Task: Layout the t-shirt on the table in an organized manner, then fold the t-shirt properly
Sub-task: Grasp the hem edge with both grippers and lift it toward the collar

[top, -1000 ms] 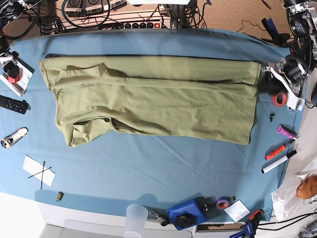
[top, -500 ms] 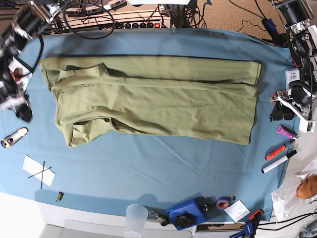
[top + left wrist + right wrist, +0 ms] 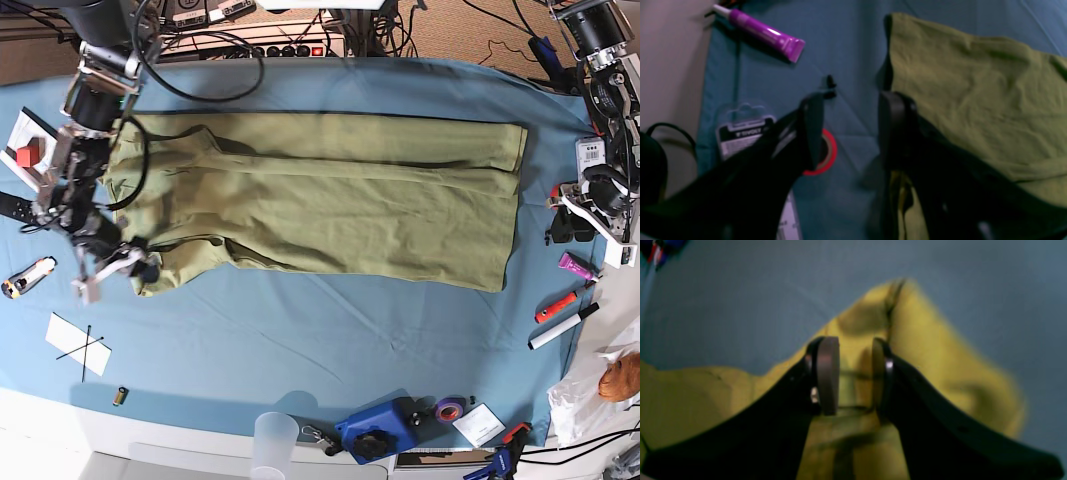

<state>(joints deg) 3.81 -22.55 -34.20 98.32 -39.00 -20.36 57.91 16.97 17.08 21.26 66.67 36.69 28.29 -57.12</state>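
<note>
The olive-green t-shirt lies spread lengthwise on the blue-covered table, its top strip folded over and its sleeve end at the left. My right gripper hangs over the shirt's lower left corner. In the right wrist view its fingers stand apart above a rumpled point of the shirt, holding nothing. My left gripper sits just off the shirt's right hem. In the left wrist view it is open over bare cloth, with the shirt's edge beside it.
By the left gripper lie a purple tube, a red tape ring and a packaged item. Markers lie at the right edge. A blue box and a clear cup stand at the front; a paper lies front left.
The right arm has swung in from the table's left edge to the shirt's lower left corner. The left arm moved sideways off the hem corner a second ago and has since held still.
</note>
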